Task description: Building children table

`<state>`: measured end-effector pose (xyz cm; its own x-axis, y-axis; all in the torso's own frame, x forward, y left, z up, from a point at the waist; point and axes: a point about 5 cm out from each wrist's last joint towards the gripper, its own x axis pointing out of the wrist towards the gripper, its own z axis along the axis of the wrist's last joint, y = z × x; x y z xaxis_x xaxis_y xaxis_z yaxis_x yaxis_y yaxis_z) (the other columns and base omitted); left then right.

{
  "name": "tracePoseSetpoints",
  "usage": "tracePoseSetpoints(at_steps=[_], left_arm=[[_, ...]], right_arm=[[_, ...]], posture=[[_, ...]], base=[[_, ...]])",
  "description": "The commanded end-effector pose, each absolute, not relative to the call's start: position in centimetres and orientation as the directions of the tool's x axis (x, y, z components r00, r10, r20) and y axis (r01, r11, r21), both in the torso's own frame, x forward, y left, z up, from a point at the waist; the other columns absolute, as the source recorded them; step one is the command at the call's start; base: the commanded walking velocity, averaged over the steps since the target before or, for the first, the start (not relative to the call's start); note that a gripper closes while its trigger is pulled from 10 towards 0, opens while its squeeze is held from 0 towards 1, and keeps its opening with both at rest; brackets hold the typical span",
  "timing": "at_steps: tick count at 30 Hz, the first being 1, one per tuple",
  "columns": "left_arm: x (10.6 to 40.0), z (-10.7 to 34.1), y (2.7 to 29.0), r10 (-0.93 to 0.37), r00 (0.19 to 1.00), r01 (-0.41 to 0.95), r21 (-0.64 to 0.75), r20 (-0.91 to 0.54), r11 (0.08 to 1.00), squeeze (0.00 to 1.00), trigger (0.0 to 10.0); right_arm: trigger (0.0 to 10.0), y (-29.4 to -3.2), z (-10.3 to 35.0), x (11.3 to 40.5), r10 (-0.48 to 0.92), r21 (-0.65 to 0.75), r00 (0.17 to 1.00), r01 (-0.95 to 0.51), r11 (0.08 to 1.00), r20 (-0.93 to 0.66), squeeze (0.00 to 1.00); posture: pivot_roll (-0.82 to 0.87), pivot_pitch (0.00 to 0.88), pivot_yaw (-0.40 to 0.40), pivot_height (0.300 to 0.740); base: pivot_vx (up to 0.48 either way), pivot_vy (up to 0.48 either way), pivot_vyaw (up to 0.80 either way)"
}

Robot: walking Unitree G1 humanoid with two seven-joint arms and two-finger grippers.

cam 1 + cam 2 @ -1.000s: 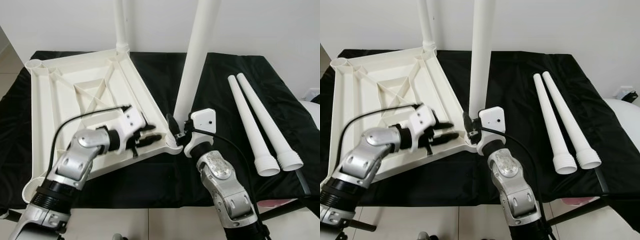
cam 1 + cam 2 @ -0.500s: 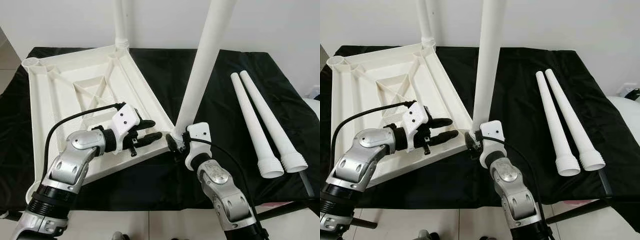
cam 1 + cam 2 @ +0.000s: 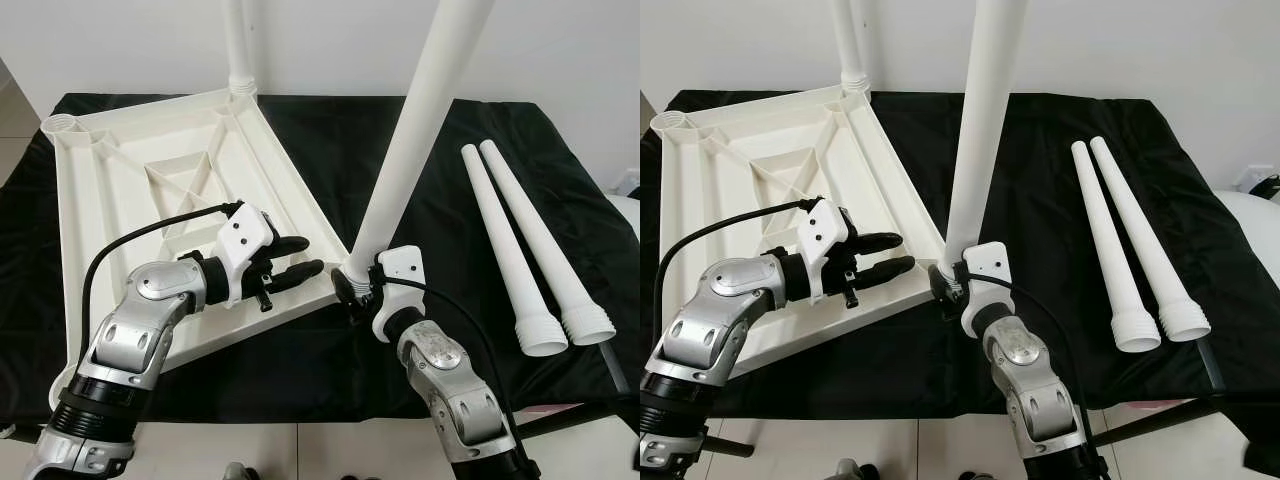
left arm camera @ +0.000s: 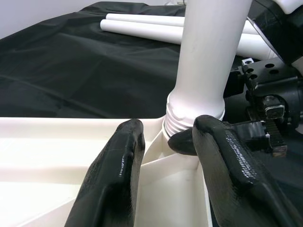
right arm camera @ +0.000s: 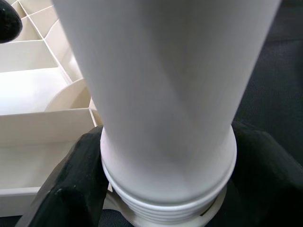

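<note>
An upturned white tabletop point(image 3: 120, 190) lies on a black cloth. One white leg point(image 3: 238, 45) stands upright in its far corner. A second leg point(image 3: 420, 130) sits with its ribbed base at the near right corner socket and leans to the right at the top. My right gripper point(image 3: 352, 283) is shut on this leg's base, one finger point(image 5: 71, 184) on each side. My left gripper point(image 3: 310, 255) hovers open over the tabletop's near rim, its fingers point(image 4: 113, 175) pointing at the leg base point(image 4: 196, 104) and apart from it.
Two loose white legs point(image 3: 510, 250) lie side by side on the cloth at the right, flared ends toward me. An empty round socket point(image 3: 62, 124) sits at the tabletop's far left corner. A white wall stands behind the table.
The leg in my right gripper has tipped further to the right at its top. My left gripper has stayed open near the tabletop's rim, shifting only slightly.
</note>
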<state>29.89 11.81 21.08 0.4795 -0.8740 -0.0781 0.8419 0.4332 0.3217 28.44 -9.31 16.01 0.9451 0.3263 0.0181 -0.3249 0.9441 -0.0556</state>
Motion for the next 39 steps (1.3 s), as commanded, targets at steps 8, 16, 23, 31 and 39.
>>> tracePoseSetpoints(at_steps=[8,16,23,31,39], left_arm=[[29.9,21.2,11.8,-0.843,0.536,0.811,0.31,-0.051,0.497,0.0,10.0],[30.0,21.1,11.8,-0.84,0.54,0.809,0.308,-0.053,0.501,0.0,10.0],[30.0,21.1,11.8,-0.84,0.541,0.809,0.305,-0.054,0.502,0.0,10.0],[30.0,21.1,11.8,-0.838,0.543,0.809,0.302,-0.054,0.504,0.0,10.0],[30.1,21.2,11.8,-0.835,0.548,0.806,0.299,-0.052,0.511,0.0,10.0]], right_arm=[[10.0,-10.0,15.7,28.4,0.307,-0.049,0.951,-0.306,0.951,0.016,1.0],[10.0,-9.7,16.1,28.3,0.334,-0.047,0.942,-0.333,0.942,0.038,0.0],[10.0,-9.5,16.5,28.2,0.358,-0.045,0.932,-0.355,0.934,0.064,0.0],[10.0,-9.3,17.7,28.2,0.373,-0.07,0.918,-0.367,0.928,0.133,0.0],[0.0,-9.0,18.6,28.0,0.408,-0.12,0.893,-0.391,0.912,0.189,0.0]], posture=[[0.01,0.164,0.0,0.74],[0.01,0.164,-0.001,0.74],[0.01,0.164,-0.001,0.74],[0.01,0.162,-0.001,0.74],[0.01,0.16,-0.001,0.74]], base=[[0.0,0.0,0.0],[0.0,0.0,0.0],[0.0,0.0,0.0],[0.0,0.0,0.0],[0.0,0.0,0.0]])
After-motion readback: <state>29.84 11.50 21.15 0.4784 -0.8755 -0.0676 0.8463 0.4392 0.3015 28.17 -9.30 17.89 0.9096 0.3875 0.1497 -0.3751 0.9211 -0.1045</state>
